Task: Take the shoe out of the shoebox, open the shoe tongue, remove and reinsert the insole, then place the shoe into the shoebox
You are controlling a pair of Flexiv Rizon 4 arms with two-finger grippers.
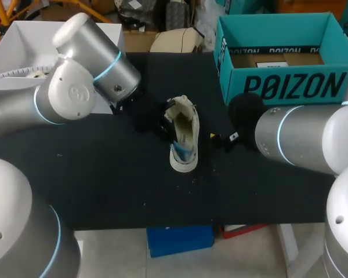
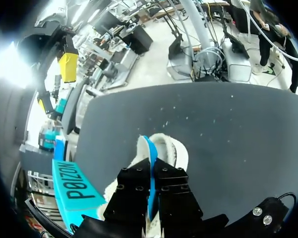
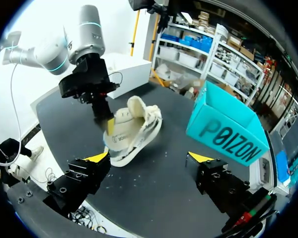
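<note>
**Fingers (image 2: 134,193) of the left gripper (image 2: 151,169) clamp the insole (image 2: 149,151); shoe (image 1: 185,130) lies outside the shoebox (image 1: 290,87)**

Both black fingers of the left gripper are pressed onto the blue insole, 1 on each face, with only that thin sheet between them. The insole stands on edge and runs from between them into the mouth of the cream, fleece-lined shoe. Seen from the head camera, the shoe rests near the middle of the black table (image 1: 104,185), tipped to one side with its heel toward the near edge. A strip of blue shows at its opening. The left gripper sits at the shoe's open side.

On the shoe's other side is the right gripper (image 3: 149,157). Its 2 yellow-tipped fingers (image 3: 84,173) are spread wide and hold nothing. The shoe lies ahead of them, apart from both tips.

At the table's far right corner, well apart from the shoe, the teal shoebox stands open. A white box (image 1: 23,40) sits at the far left corner, behind the left arm.
</note>
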